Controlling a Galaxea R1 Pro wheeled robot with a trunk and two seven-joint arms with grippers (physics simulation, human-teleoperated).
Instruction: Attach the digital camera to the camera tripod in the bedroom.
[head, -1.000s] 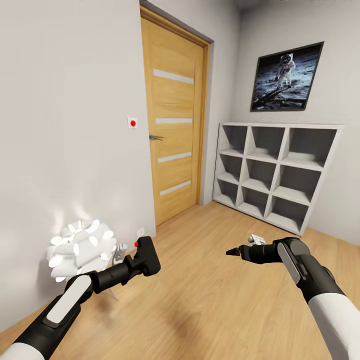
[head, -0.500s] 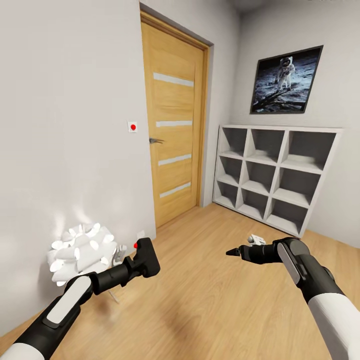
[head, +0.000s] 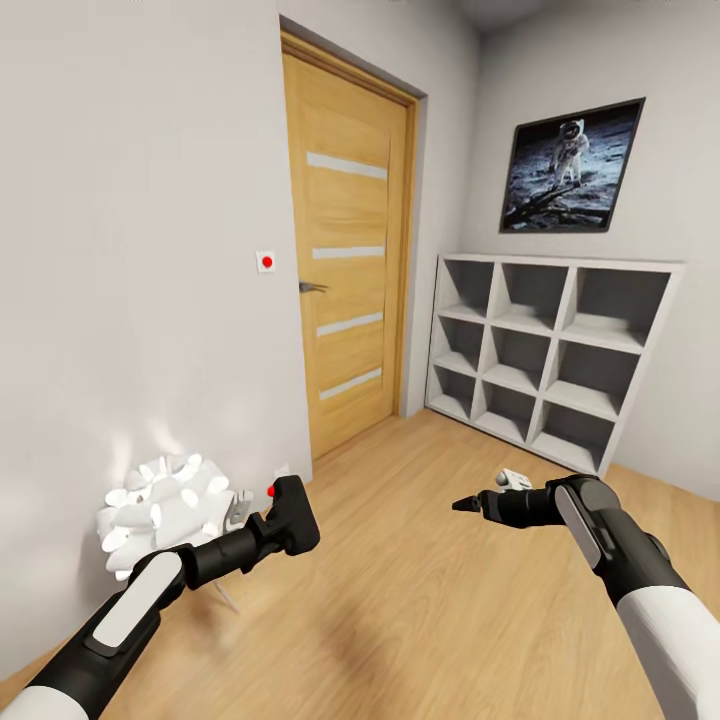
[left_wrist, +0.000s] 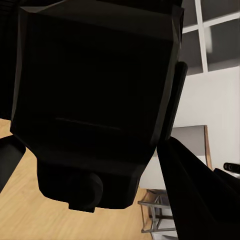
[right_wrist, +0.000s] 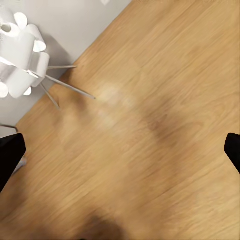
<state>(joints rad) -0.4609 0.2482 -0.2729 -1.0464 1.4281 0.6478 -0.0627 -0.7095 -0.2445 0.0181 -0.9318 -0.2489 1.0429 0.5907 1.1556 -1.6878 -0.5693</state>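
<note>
view had shifted slightly up since earlier frame. left gripper (head: 285, 520) clamped the digital camera (head: 292, 512) at near left. right gripper (head: 470, 503) probably apart. shelf unit (head: 545, 345) cubbies looked bare.

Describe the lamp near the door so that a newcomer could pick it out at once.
Start at the wooden door and follow the white wall toward the robot's left, down to the floor. There stands a glowing white lamp, a ball of petal-like curls on thin metal legs, the one lit thing beside the bare planks.
</note>
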